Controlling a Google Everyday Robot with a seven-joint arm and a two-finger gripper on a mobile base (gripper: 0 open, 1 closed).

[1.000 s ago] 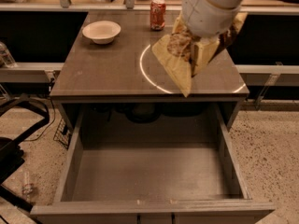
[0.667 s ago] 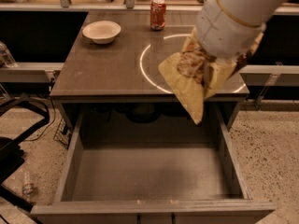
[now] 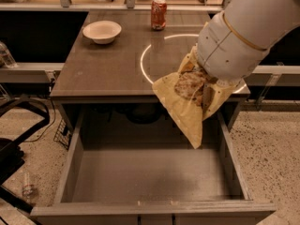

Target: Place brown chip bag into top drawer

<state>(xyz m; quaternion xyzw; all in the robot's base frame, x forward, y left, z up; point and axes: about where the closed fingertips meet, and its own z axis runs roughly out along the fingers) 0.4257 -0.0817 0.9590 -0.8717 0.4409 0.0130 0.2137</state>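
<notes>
One bag [image 3: 183, 114] held above the open drawer [image 3: 150, 175].
I see the gripper [image 3: 206, 93] at the front right corner of the desk [image 3: 103, 64], jaws clamped on the bag.

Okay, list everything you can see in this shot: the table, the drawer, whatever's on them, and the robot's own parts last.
crinkly tan-yellow chip bag with a dark brown centre: one, hanging in the air over the drawer's right side, at the table's front edge.
wide shallow grey drawer: one, pulled open below the tabletop.
cream round bowl: one, back left of the tabletop.
orange soda can: one, upright, back middle.
brown tabletop: one, above the drawer.
white ring: one, on the tabletop's right half, partly covered.
white robot arm: one, reaching in from upper right.
gripper: one, under the wrist at the bag's top, mostly hidden.
</notes>
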